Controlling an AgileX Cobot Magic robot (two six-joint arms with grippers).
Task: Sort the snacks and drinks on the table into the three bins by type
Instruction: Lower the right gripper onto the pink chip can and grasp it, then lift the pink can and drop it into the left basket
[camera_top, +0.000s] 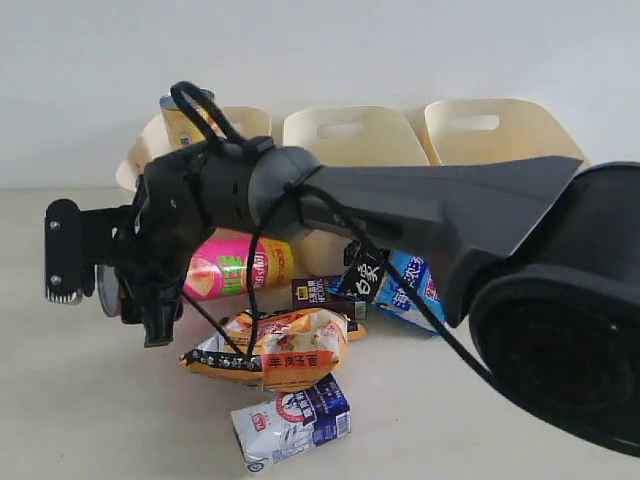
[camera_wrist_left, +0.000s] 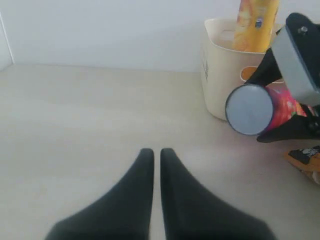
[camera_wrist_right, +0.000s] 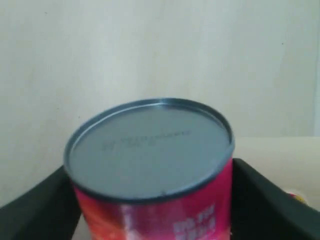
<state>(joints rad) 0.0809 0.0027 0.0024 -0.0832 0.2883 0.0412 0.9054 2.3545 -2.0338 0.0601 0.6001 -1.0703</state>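
Grips tall pink chip tube with grey metal end (camera_wrist_right: 150, 145) sideways in right pincer (camera_wrist_right: 150, 210); holds left pincer (camera_wrist_left: 156, 155) pressed almost together, empty, above pale beige surface (camera_wrist_left: 75, 125).

The tall pink chip tube (camera_wrist_right: 165, 220) wears a glossy printed wrap, and its flat grey end cap (camera_wrist_right: 150, 142) looks like dull metal with faint stamped lettering. The wide pale beige counter (camera_wrist_left: 75, 115) is matt, with a faint wood grain. The three cream bins (camera_top: 355, 145) are smooth plastic with a soft sheen. The orange-cream crinkly packet (camera_top: 285, 350) and the blue-white-black packet (camera_top: 408, 290) are shiny, wrinkled film. The small white carton with blue print (camera_top: 295, 420) looks like coated paperboard, lightly glossy. The left pincer (camera_wrist_left: 156, 151) and the right pincer (camera_top: 110, 285) are smooth matt black plastic.
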